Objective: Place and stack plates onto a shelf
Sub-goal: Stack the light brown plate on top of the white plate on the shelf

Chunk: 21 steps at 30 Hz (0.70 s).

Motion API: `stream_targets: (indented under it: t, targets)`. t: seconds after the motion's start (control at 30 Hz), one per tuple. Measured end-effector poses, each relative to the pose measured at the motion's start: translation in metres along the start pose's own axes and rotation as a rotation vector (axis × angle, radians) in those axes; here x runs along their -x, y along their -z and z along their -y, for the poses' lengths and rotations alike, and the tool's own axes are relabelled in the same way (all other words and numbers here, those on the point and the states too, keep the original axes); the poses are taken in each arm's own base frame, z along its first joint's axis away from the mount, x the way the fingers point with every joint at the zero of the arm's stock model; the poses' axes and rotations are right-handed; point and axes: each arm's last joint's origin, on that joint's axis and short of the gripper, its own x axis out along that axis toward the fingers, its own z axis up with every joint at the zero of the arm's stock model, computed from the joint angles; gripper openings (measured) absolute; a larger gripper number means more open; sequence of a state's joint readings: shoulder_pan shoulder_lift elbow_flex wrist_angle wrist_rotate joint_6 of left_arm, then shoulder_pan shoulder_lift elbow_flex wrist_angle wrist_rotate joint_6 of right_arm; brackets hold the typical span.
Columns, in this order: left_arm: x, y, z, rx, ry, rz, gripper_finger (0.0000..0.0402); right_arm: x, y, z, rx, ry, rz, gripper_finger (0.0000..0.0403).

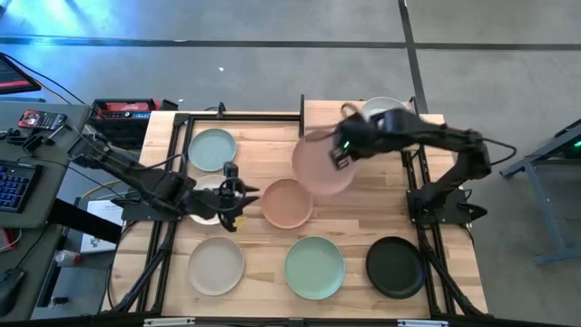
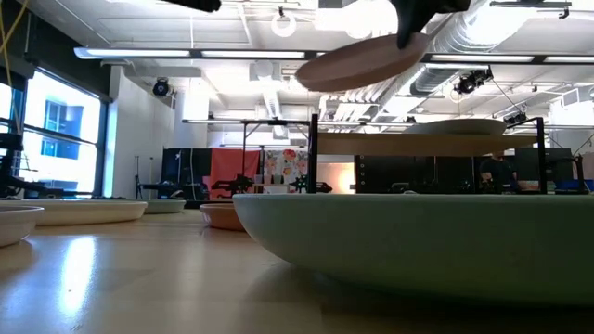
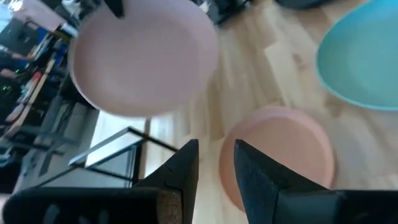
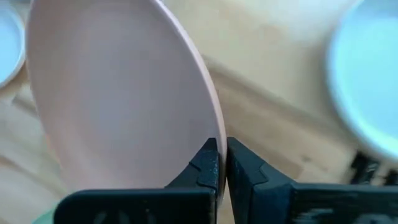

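Right tool (image 1: pixel 343 154) clamped on pink plate's (image 1: pixel 320 165) rim, airborne, left tool (image 1: pixel 238 193) narrowly parted, empty

Right tool (image 1: pixel 338 153) clamped, left tool (image 1: pixel 238 193) parted

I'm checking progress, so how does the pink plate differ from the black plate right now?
The pink plate is held in the air, tilted, by the right gripper; the black plate lies flat on the table, untouched. The pink plate hangs by the shelf; the black plate sits at the near edge. Both are round and shallow.
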State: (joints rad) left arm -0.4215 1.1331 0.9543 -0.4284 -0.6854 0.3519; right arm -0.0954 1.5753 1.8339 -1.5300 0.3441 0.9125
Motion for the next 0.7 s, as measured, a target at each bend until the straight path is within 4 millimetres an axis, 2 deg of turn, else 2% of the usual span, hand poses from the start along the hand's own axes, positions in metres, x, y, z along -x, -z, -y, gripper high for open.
stream_targets:
  t: [0.17, 0.33, 0.47, 0.7]
  targets:
    - [-0.007, 0.004, -0.010, 0.023, -0.045, -0.037, 0.0090, 0.015, -0.020, 0.047, -0.058, 0.029, 0.075, 0.0000]
    - [-0.015, 0.011, -0.024, 0.058, -0.094, -0.081, 0.0090, 0.009, -0.025, 0.099, -0.199, 0.042, 0.101, 0.0000]
    - [-0.020, 0.019, -0.038, 0.058, -0.142, -0.122, 0.0090, 0.007, -0.018, 0.131, -0.333, -0.001, 0.183, 0.0000]
    - [-0.027, 0.029, -0.060, 0.070, -0.211, -0.172, 0.0090, -0.003, 0.007, 0.174, -0.521, 0.007, 0.228, 0.0000]
